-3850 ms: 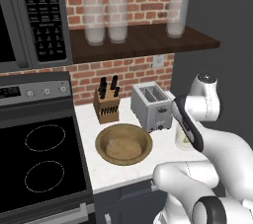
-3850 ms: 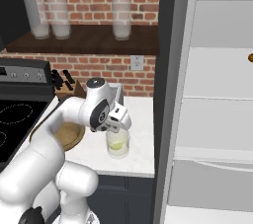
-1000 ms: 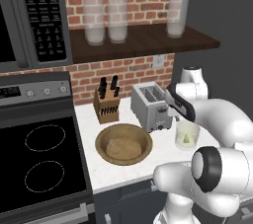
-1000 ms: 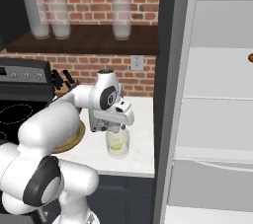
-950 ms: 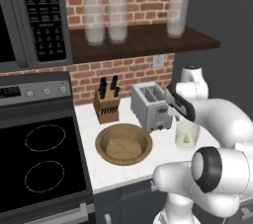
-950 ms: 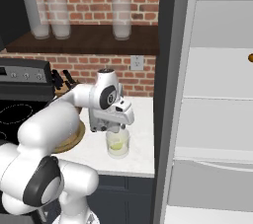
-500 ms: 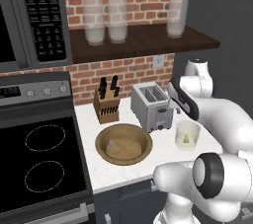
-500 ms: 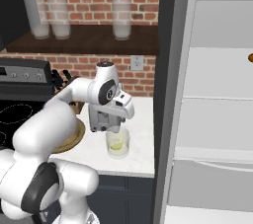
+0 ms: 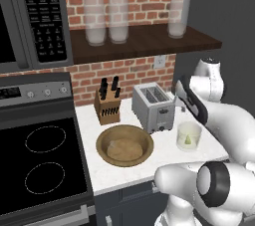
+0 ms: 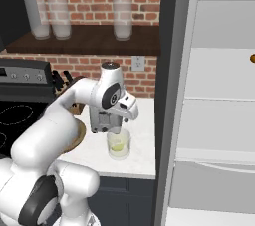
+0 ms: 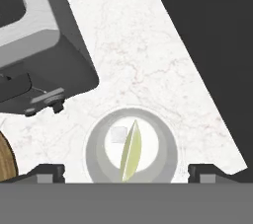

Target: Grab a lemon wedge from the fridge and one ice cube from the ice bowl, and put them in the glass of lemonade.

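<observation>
Directly below end effector (image 11: 126, 172): glass (image 11: 131, 150) on white surface (image 11: 148, 70), wedge (image 11: 130, 151) and pale ice cube (image 11: 118, 134) inside. Fingertips spread wide, empty. Toaster (image 9: 153, 106) just beside; bowl (image 9: 124, 145) beyond it. Fridge (image 10: 219, 100) open, well apart.

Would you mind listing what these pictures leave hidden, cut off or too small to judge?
- Gripper, hand view: just the two fingertip stubs clear the bottom edge, so their closure on anything is unreadable.
- Ice bowl, left base view: contents too faint to make out any cubes.
- Pale square beside the lemon wedge in the glass of lemonade: too small to identify.
- Fridge, right base view: cut off at the right edge.
</observation>
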Tool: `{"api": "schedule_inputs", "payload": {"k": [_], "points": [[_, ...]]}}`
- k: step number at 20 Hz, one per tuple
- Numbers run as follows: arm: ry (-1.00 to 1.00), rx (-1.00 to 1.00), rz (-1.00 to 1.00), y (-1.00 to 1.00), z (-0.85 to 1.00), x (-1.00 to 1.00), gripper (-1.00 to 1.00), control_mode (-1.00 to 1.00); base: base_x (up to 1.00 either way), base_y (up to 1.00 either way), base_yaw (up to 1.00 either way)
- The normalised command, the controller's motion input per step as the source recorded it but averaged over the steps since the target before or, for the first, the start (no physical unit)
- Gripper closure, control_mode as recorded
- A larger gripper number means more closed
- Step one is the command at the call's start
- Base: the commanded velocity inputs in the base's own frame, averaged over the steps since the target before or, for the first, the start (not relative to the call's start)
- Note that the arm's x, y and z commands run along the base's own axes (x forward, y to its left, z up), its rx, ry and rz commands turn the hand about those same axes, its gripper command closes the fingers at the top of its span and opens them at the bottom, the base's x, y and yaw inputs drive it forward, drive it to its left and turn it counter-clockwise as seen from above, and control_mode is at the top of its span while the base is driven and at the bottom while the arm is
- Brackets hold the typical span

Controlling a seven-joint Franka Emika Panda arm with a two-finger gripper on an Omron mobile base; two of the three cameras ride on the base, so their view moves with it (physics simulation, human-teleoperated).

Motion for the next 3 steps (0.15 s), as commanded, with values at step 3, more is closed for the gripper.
{"api": "schedule_inputs", "payload": {"k": [3], "points": [[0.00, 0.01, 0.00, -0.18, 0.00, -0.28, -1.00, -1.00, 0.00, 0.00, 0.00]]}}
